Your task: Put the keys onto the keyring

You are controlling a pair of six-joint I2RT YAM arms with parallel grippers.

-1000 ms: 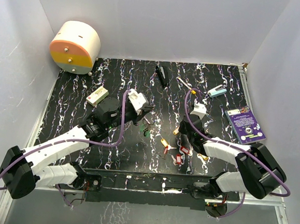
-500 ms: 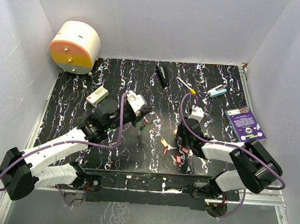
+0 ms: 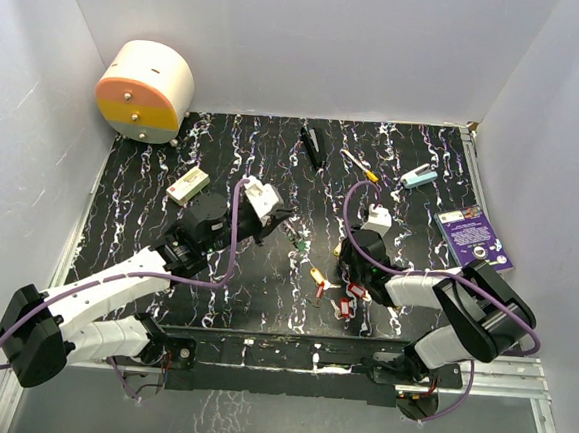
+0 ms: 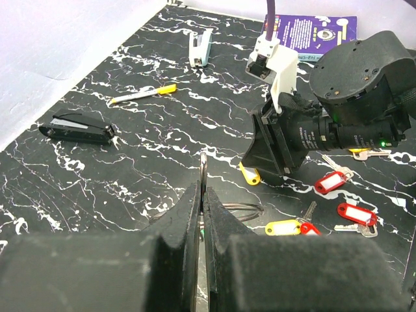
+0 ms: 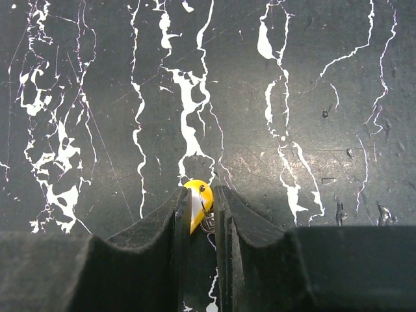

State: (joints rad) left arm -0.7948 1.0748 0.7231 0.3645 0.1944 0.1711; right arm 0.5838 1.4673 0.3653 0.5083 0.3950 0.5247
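Note:
My left gripper (image 3: 287, 217) is shut on the keyring (image 4: 203, 170), a thin silver wire ring standing upright between the jaws. Its green-headed keys hang below it (image 3: 299, 241). My right gripper (image 3: 343, 255) is part open around a yellow-headed key (image 5: 195, 204), just over the black mat. That key and the right gripper (image 4: 265, 155) show ahead in the left wrist view, the key (image 4: 249, 175) under its fingers. Loose keys lie to the right: red-tagged ones (image 4: 331, 182) and a yellow-tagged one (image 4: 284, 228). In the top view they lie at the mat's front (image 3: 343, 306).
A round cream and orange container (image 3: 144, 90) stands at the back left. A black tool (image 3: 313, 146), a yellow-capped marker pen (image 3: 359, 165), a teal stapler (image 3: 419, 177), a purple card (image 3: 473, 239) and a small white box (image 3: 187, 184) lie on the mat.
My right arm has come down a little at the yellow key. The keyring's green keys have shifted a little to the right.

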